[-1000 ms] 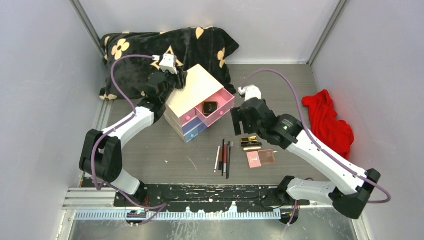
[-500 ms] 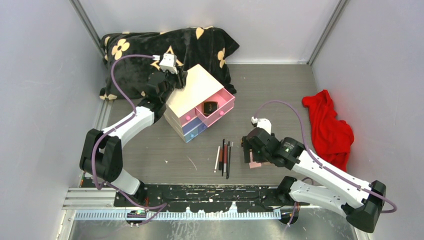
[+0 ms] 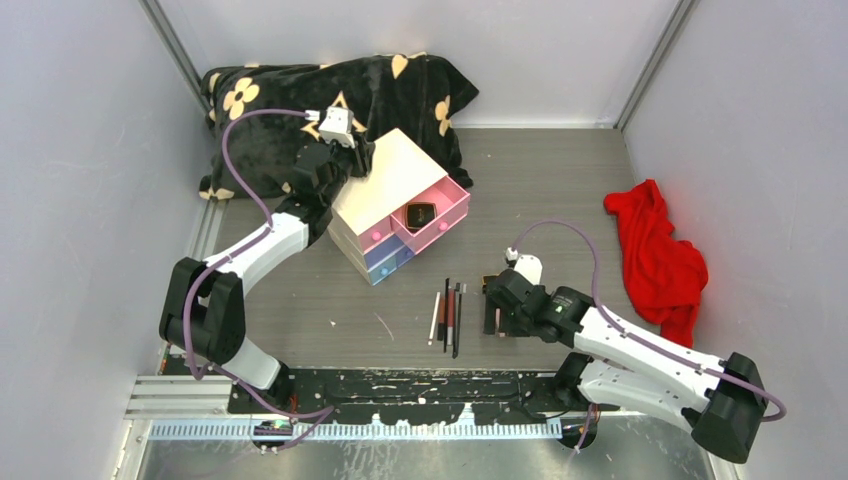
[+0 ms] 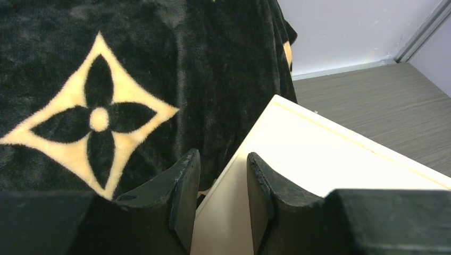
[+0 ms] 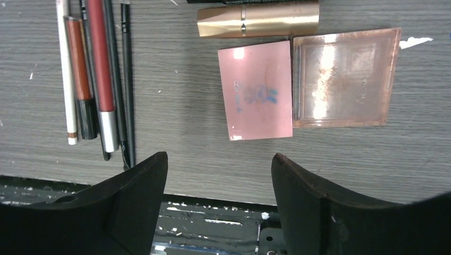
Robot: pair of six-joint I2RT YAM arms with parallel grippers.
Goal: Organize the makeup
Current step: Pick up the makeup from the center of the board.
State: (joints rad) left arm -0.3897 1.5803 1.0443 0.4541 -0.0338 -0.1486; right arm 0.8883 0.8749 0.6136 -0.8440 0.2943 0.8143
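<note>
Status: right gripper (image 5: 218,162) wide open, nothing between the jaws, hovering over the table (image 3: 560,180) between 4 and 5 o'clock from the box (image 3: 385,180). Directly under it in the wrist view: pink compact (image 5: 258,90) lying flat, with a clear pink case (image 5: 343,77) edge to edge at its 3 o'clock, also flat. At 12 o'clock of both, gold tube (image 5: 258,19) on its side, long axis 9–3, just beside the compact's top edge. Beyond it a sliver of a black tube (image 5: 239,1), same axis, mostly cut off by the frame. At 9 o'clock of the pink compact and apart from it, a row side by side, all long axes 12–6: white pencil (image 5: 64,69), red-brown pencil (image 5: 78,64) with black end toward 6, red pencil (image 5: 100,64) with silver end toward 6, then thin black brushes (image 5: 126,79). Same row in the top view at 6 o'clock of the box, near 12–6. Black-gold compact (image 3: 420,214) flat inside the open pink drawer (image 3: 440,234) on the box's 3 o'clock side. At the box's 11 o'clock edge, left gripper (image 4: 222,159) with a narrow gap, box's back edge in that gap, blanket (image 4: 95,79) at its 9 o'clock. Cannot tell whether clamped or just straddling. Red cloth (image 3: 655,255) at the table's 3 o'clock side, well apart from the makeup.
</note>
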